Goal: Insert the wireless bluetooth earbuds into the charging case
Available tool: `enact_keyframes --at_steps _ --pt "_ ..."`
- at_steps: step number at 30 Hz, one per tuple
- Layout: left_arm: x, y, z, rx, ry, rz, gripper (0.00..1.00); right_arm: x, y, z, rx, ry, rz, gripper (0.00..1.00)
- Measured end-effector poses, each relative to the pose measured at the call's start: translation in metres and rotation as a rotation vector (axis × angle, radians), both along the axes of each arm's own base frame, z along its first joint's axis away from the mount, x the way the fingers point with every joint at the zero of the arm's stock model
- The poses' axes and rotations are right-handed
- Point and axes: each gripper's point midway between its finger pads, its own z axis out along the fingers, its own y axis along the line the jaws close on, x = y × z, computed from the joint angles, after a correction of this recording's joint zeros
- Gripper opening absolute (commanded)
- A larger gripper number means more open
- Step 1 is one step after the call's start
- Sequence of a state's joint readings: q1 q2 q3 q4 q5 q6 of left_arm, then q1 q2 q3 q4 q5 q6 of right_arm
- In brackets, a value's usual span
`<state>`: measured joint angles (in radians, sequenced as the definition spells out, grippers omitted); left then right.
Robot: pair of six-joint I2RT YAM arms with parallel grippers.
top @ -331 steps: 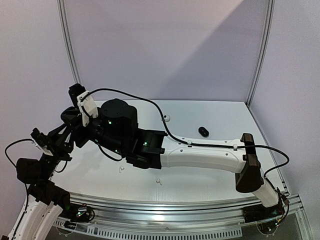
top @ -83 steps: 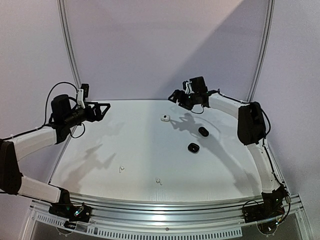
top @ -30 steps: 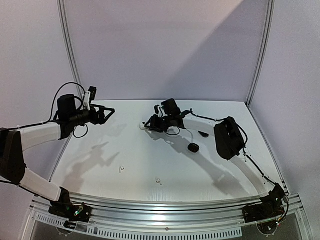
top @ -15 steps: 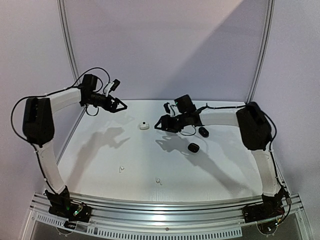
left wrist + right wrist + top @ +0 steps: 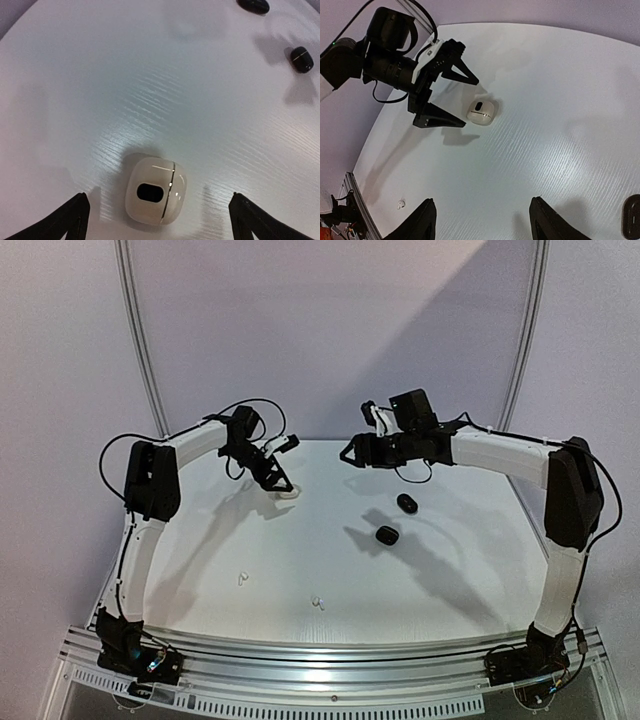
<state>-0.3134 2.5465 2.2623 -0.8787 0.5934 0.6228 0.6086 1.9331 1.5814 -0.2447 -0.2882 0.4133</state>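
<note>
We're over the table [image 5: 330, 570] now, and the left gripper [image 5: 471, 103] hangs at the far side, about eleven o'clock from the middle. Its jaws are spread wide, and between them on the surface sits the white charging case [image 5: 156, 190]. From the left wrist we see one fingertip [image 5: 75, 217] at the case's nine o'clock and the other at its three, both clear of it, so nothing is gripped. The case lies flat, showing a dark oval and a thin seam line.

The right gripper [image 5: 481, 205] is up in the air around one o'clock with its jaws apart and nothing between them.

And the white earbuds? We spot two on the near half of the table, one at seven o'clock [image 5: 241, 579] and one at six o'clock [image 5: 318, 603], apart from each other and well away from the white case.

Two black cases sit right of centre, one at two o'clock [image 5: 406, 503] and the other [image 5: 386, 535] just at its seven. We can't make out any black buds.
</note>
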Motion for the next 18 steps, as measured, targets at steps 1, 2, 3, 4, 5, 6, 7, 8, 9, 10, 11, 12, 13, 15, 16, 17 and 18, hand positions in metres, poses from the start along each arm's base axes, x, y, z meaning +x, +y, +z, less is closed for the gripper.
enact_keyframes --at_steps 1,2,3,4,5,6,7,8,9,10,11,12,13,15,16,17,18 --pt "0.003 0.000 -0.002 0.010 -0.016 -0.008 0.99 -0.003 -0.001 -0.006 -0.011 0.015 0.000 0.65" --pt "0.005 0.001 -0.005 0.021 -0.028 -0.015 0.99 -0.004 -0.002 -0.010 -0.020 0.027 -0.001 0.65" --pt "0.006 0.001 -0.006 0.030 -0.036 -0.023 0.99 -0.006 -0.004 -0.014 -0.030 0.041 -0.004 0.65" --pt "0.005 0.002 -0.009 0.041 -0.041 -0.033 0.99 -0.007 -0.005 -0.016 -0.037 0.049 -0.007 0.65" --pt "0.003 0.003 -0.012 0.051 -0.038 -0.044 0.99 -0.007 -0.006 -0.017 -0.043 0.051 -0.012 0.65" --pt "0.000 0.004 -0.015 0.059 -0.032 -0.058 0.99 -0.007 -0.007 -0.018 -0.047 0.053 -0.015 0.65" --pt "-0.004 0.005 -0.018 0.067 -0.024 -0.074 0.99 -0.007 -0.007 -0.019 -0.051 0.053 -0.019 0.65" --pt "-0.007 0.006 -0.020 0.074 -0.017 -0.087 0.99 -0.007 -0.008 -0.019 -0.053 0.055 -0.021 0.65" --pt "-0.010 0.006 -0.022 0.080 -0.011 -0.098 0.99 -0.007 -0.008 -0.019 -0.054 0.056 -0.024 0.65" --pt "-0.012 0.007 -0.023 0.087 -0.007 -0.107 0.99 -0.007 -0.009 -0.019 -0.055 0.057 -0.025 0.65" --pt "-0.014 0.007 -0.024 0.092 -0.005 -0.113 0.99 -0.007 -0.009 -0.019 -0.056 0.059 -0.028 0.65" --pt "-0.015 0.007 -0.026 0.098 -0.002 -0.118 0.99 -0.008 -0.009 -0.019 -0.056 0.061 -0.030 0.66" --pt "-0.016 0.007 -0.026 0.102 0.000 -0.122 0.98 -0.008 -0.010 -0.020 -0.056 0.062 -0.031 0.66" --pt "-0.017 0.007 -0.029 0.114 -0.004 -0.131 0.96 -0.008 -0.010 -0.020 -0.057 0.068 -0.032 0.66" --pt "-0.017 0.007 -0.030 0.122 -0.008 -0.134 0.94 -0.008 -0.010 -0.021 -0.058 0.070 -0.033 0.67" --pt "-0.017 0.007 -0.031 0.131 -0.011 -0.136 0.93 -0.009 -0.010 -0.021 -0.059 0.071 -0.033 0.67" --pt "-0.017 0.007 -0.033 0.141 -0.017 -0.141 0.91 -0.009 -0.011 -0.022 -0.062 0.074 -0.034 0.68"
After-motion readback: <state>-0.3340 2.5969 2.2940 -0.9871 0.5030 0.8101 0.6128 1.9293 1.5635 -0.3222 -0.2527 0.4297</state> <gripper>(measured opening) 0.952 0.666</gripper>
